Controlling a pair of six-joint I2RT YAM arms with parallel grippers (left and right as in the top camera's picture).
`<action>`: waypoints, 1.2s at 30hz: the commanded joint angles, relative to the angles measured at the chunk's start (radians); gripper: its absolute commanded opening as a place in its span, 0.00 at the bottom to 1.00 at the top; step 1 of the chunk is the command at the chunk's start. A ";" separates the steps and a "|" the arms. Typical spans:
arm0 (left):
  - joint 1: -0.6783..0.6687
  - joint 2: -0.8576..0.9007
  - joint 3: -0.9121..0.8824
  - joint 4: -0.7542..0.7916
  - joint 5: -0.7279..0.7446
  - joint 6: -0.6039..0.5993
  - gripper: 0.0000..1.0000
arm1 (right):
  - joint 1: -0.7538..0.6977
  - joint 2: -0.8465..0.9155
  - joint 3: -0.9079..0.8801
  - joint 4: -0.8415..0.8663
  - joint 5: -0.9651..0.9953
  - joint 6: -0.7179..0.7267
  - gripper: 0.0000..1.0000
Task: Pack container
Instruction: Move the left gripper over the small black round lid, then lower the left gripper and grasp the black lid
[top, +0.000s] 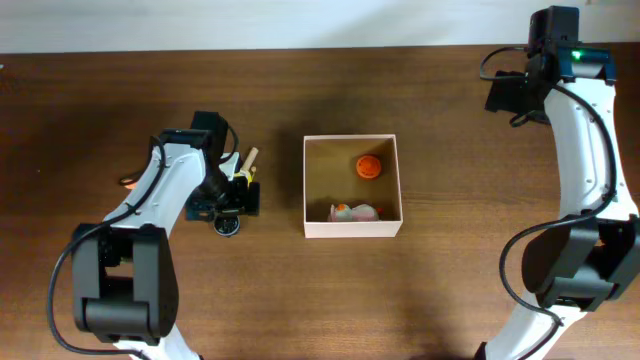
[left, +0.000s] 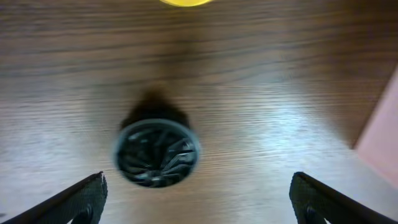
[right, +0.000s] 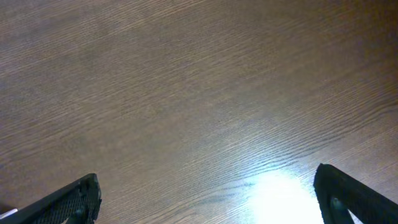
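Note:
The container (top: 312, 185), a square cardboard box with cream walls and a tan inside, stands at the table's middle. It holds an orange round toy (top: 369, 165) and a white-and-orange toy (top: 354, 212). A small black wheel-like disc (top: 228, 226) lies on the table left of the box; it also shows in the left wrist view (left: 157, 152). My left gripper (left: 198, 198) is open just above the table, next to the disc, with nothing between the fingers. My right gripper (right: 208, 198) is open and empty over bare wood at the far right back.
A yellow object (left: 185, 2) sits at the top edge of the left wrist view, and a pale stick-like piece (top: 247, 160) lies by the left arm. The container's cream wall (left: 380, 146) shows at the right of the left wrist view.

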 joint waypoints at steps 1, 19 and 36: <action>0.004 0.002 -0.002 -0.016 -0.108 0.001 0.97 | -0.006 0.003 -0.005 0.000 0.006 0.016 0.99; 0.004 0.105 -0.003 -0.019 -0.139 0.001 0.96 | -0.006 0.003 -0.005 -0.001 0.006 0.016 0.99; 0.004 0.115 -0.003 -0.019 -0.119 -0.040 0.72 | -0.006 0.003 -0.005 0.000 0.006 0.016 0.99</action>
